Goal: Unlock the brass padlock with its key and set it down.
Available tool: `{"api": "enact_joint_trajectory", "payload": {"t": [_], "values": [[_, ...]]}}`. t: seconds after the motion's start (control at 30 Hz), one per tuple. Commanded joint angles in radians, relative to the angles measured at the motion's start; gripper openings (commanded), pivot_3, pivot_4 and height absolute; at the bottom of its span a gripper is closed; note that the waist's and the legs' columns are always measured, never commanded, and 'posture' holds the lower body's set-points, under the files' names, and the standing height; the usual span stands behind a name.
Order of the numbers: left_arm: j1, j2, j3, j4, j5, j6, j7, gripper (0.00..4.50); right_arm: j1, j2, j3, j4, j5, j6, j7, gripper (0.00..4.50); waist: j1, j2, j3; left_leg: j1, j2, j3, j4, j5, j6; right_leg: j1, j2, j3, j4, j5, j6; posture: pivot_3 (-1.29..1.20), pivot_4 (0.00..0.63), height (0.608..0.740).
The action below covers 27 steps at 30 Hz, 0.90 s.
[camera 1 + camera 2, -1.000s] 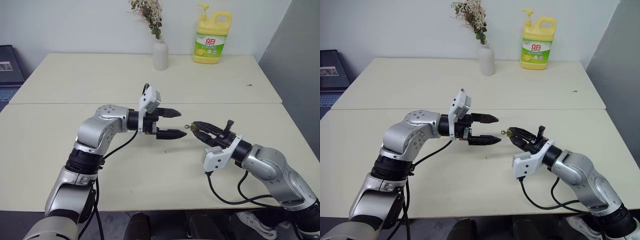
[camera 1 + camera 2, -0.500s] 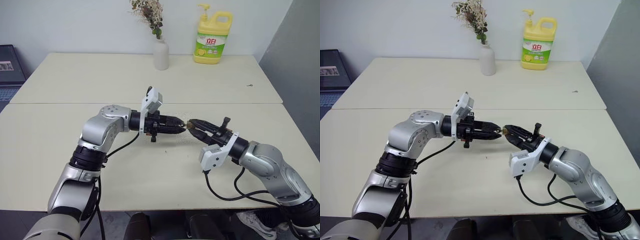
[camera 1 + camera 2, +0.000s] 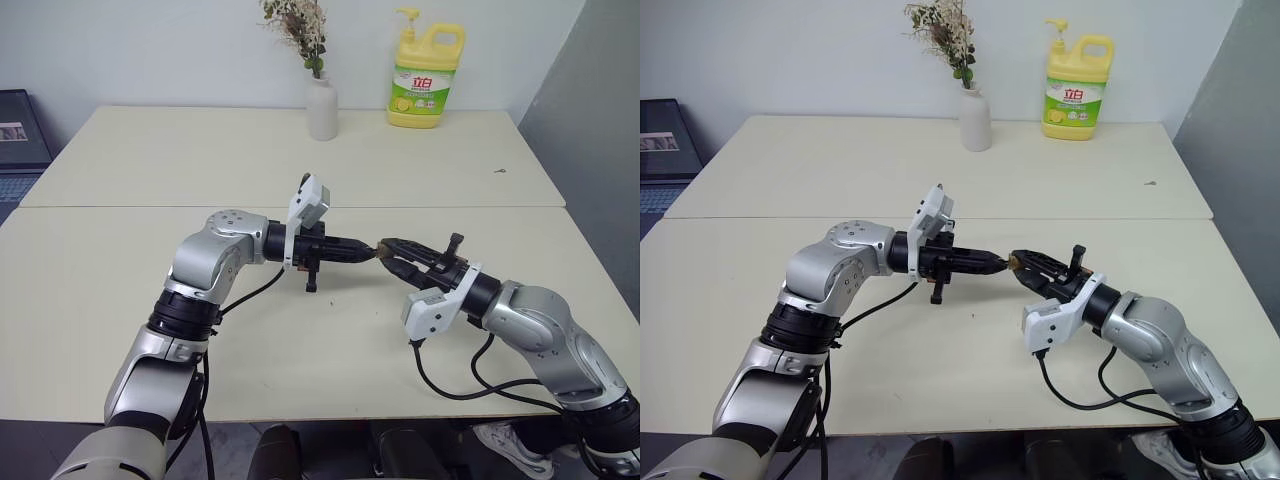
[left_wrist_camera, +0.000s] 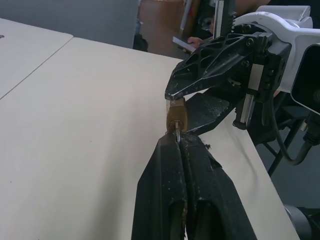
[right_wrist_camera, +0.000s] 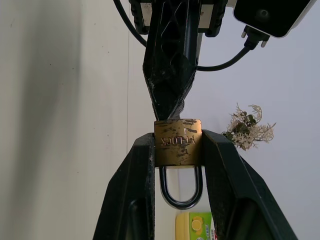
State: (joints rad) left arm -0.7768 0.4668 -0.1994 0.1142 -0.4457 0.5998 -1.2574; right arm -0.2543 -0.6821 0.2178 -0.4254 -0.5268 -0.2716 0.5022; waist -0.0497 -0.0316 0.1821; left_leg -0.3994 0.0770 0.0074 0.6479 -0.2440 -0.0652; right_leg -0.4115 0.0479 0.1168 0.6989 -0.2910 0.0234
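golden-brass padlock (image 5: 177,142); black grippers

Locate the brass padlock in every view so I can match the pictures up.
Left eye view: brass padlock at picture centre, between the two gripper tips.
Right eye view: just right of centre, same spot.
Left wrist view: upper middle, just beyond the left gripper.
Right wrist view: centre, clamped in the right gripper.
Shared landmark: the meeting gripper tips.

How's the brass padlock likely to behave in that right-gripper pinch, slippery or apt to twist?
The brass padlock is probably rigid and dense for its size. Its flat sides sit squarely between the right gripper's fingers, so twisting looks unlikely. The smooth metal may slip if the left gripper, shut at the key, pushes hard.
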Motion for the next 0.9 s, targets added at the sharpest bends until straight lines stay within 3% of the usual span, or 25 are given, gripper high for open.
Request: {"api": "enact_joint_trajectory", "payload": {"t": [0.03,0.43,0.9], "values": [[-0.001,0.004,-0.006,-0.02,0.038,-0.095,-0.006,0.0,0.003,0.008,-0.017,-0.028,0.03,-0.016,0.009,0.94,0.0,0.0,0.0,0.0,0.0,0.0,0.0,0.0,0.0,0.0,0.0,0.0,0.0,0.0,0.0,0.0,0.15,0.74],[0.04,-0.006,-0.031,-0.019,0.209,-0.487,0.029,0.0,0.01,0.036,-0.013,-0.034,0.048,0.006,0.036,0.94,0.002,0.0,0.0,0.0,0.0,0.0,0.0,0.0,0.0,0.0,0.0,0.0,0.0,0.0,0.0,0.0,0.15,0.74],[0.045,-0.027,-0.02,0.02,0.237,-0.554,0.047,0.0,0.004,0.043,-0.017,-0.021,0.053,-0.006,0.037,0.94,0.002,0.0,0.0,0.001,0.0,0.0,0.0,0.0,0.0,0.001,0.0,0.0,0.0,0.0,0.0,0.0,0.15,0.74]]}}
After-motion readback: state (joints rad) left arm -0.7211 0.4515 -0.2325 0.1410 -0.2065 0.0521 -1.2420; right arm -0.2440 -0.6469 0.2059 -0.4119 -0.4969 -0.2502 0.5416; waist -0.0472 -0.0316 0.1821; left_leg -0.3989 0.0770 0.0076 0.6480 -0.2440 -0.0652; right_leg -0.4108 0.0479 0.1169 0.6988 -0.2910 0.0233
